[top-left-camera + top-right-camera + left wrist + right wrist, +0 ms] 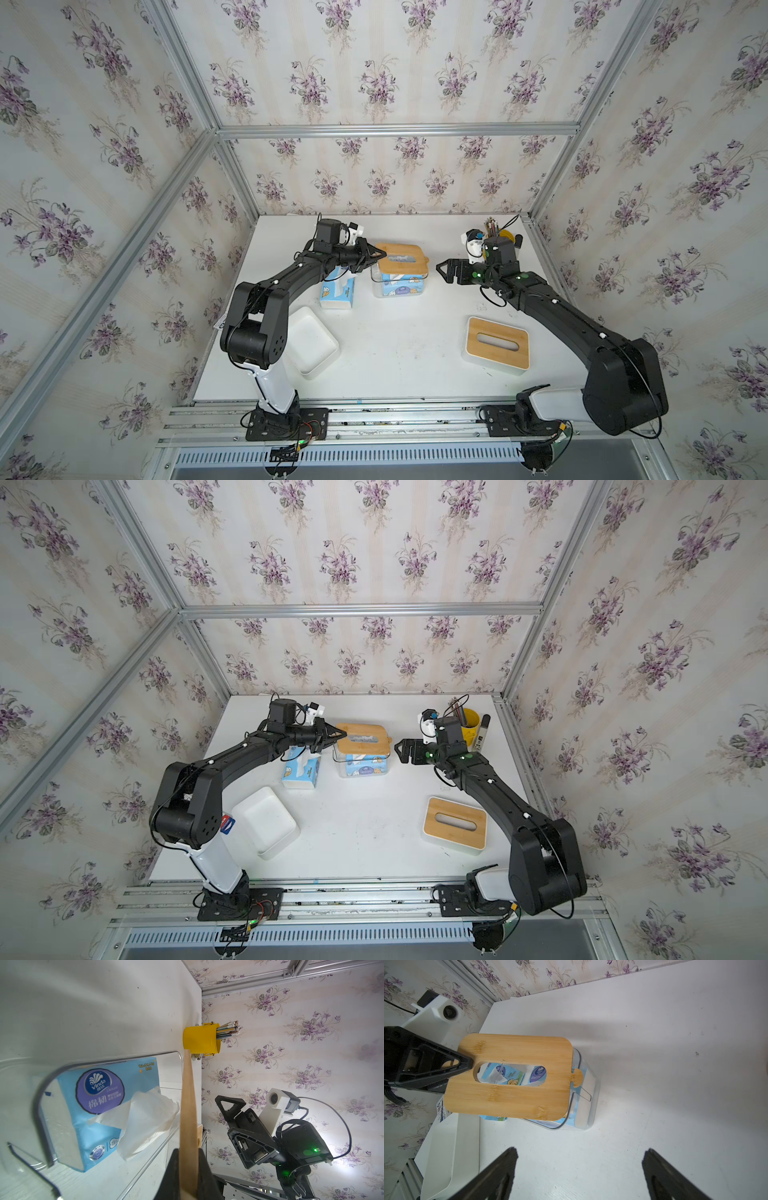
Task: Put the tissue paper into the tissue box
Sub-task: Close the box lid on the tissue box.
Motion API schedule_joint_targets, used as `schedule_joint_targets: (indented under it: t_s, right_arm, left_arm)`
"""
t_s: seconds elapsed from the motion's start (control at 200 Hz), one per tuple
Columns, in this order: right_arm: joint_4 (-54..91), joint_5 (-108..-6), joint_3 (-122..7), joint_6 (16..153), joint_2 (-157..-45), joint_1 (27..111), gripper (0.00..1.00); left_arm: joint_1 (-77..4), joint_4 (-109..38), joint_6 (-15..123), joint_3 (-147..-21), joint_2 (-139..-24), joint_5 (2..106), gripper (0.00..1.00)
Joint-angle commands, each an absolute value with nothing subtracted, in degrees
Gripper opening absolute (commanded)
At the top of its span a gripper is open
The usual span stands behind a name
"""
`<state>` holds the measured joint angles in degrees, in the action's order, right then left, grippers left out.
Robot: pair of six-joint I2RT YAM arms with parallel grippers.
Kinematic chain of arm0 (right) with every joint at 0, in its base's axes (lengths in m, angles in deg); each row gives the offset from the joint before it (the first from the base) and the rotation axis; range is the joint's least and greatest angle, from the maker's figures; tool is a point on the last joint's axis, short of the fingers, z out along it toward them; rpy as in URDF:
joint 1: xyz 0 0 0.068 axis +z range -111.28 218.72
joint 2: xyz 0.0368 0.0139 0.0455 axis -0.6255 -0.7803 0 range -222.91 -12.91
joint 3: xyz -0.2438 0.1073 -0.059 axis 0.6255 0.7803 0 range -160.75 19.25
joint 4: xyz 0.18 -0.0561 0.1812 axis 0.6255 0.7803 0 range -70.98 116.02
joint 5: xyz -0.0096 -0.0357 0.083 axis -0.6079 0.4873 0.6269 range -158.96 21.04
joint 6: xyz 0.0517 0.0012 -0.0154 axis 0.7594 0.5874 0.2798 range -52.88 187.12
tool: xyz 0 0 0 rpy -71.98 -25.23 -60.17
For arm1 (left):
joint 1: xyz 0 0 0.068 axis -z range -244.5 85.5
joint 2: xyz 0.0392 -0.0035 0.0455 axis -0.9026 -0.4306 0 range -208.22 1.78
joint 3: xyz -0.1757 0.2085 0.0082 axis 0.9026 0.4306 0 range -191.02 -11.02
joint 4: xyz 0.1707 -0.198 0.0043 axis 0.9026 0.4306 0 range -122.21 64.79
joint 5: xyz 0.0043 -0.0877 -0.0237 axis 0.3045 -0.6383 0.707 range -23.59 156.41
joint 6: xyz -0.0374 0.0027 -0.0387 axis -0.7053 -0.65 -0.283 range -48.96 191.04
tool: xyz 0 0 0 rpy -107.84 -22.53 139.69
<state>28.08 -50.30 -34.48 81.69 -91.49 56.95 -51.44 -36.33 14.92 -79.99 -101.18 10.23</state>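
A clear tissue box (399, 289) (591, 1093) stands at the back middle of the table, with a blue tissue paper pack (99, 1093) (512, 1076) inside it. A white sheet (145, 1120) sticks up out of that pack. My left gripper (380, 252) (341, 732) (188, 1150) is shut on the edge of the box's slotted bamboo lid (401, 257) (508, 1093). It holds the lid over the box. A second blue pack (337, 291) (300, 773) stands on the table left of the box. My right gripper (442, 270) (400, 750) (580, 1153) is open and empty, right of the box.
An open white tray (311, 345) (266, 823) lies at the front left by the left arm. A white box with a bamboo slotted lid (496, 347) (455, 825) sits at the front right. A yellow pen cup (469, 725) (200, 1039) stands at the back right.
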Motion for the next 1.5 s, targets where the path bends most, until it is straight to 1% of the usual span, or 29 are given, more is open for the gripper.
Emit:
schedule_joint_targets:
  t_s: [0.0,0.634,1.104,1.494]
  right_arm:
    - [26.9,-50.2,-34.3,81.1,-91.7,57.0,0.97]
    - [26.5,-49.5,-34.3,81.6,-92.6,56.9,0.97]
    - [26.0,-49.4,-33.7,81.4,-93.2,56.9,0.97]
    - [25.5,-48.8,-33.7,81.3,-93.8,56.9,0.97]
  left_arm:
    - [-52.0,-38.4,15.0,-79.4,-101.0,9.2,0.00]
    - [-52.2,-44.0,11.6,-75.9,-102.0,8.0,0.00]
    - [-52.3,-45.5,9.7,-76.2,-103.6,6.9,0.00]
    - [-52.4,-46.1,8.8,-74.5,-102.0,7.0,0.00]
